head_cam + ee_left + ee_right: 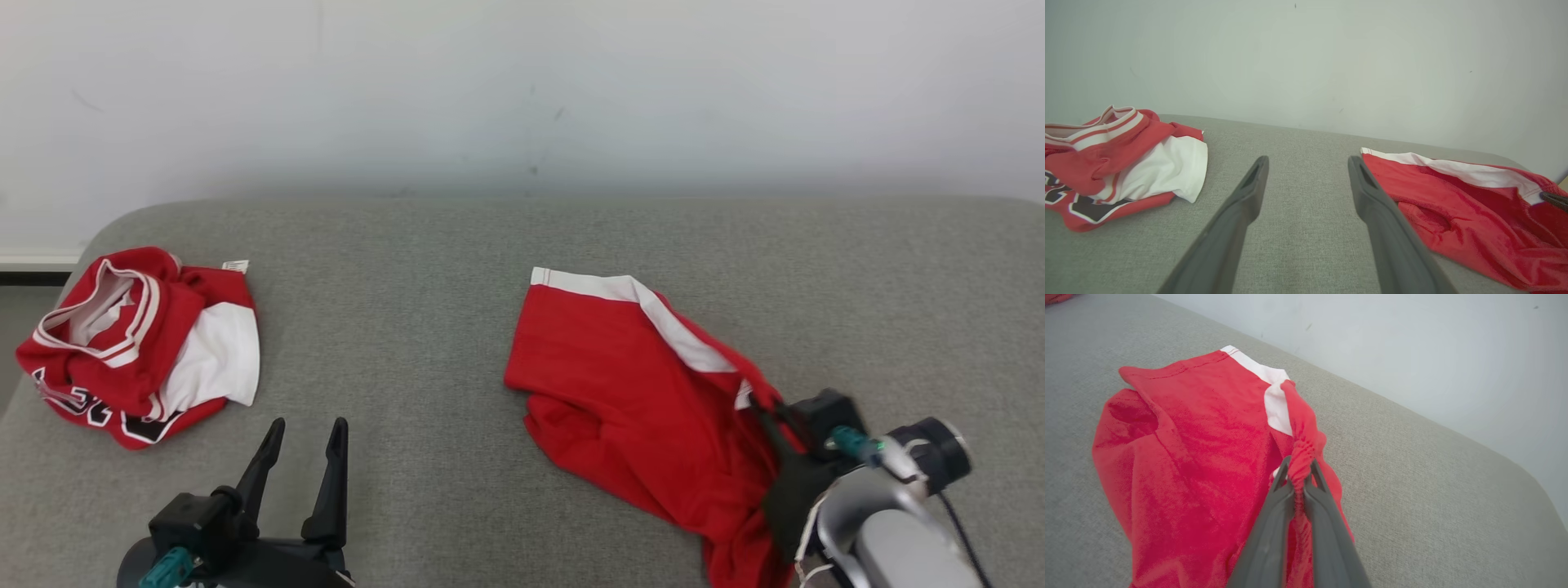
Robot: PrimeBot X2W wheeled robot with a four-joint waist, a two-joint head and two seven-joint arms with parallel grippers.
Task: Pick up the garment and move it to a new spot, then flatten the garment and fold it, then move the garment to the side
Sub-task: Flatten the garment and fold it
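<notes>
Right gripper (1299,473) pressed together, pinching a gathered red edge of the shorts (1200,457) between both dark fingers, with bunched cloth standing up past the fingertips. Left gripper (309,429) spread wide, holding nothing, poised over bare cushion (449,286) between the two pieces of clothing.

Writing: small white tag (236,266) at the far edge of the jersey (131,343), print too small to read. Black characters with white outline along the jersey's near edge, folded over and cut off, not legible.

Shorts: right of centre on the cushion, well apart from the jersey at the left end. Solid red, with a white band along the far hem and down one side toward the pinch. Far part flat, hem straight; near part crumpled and folded over; pinched edge drawn up into a ridge toward the fingers.

Materials and shapes: shorts of soft cloth with a faint sheen, puckered where gripped. Jersey in a loose heap, red with a white panel and ribbed red-and-white striped trim. Cushion of grey flecked weave, corners rounded. Wall (522,98) pale and plain, a few small dark marks.
</notes>
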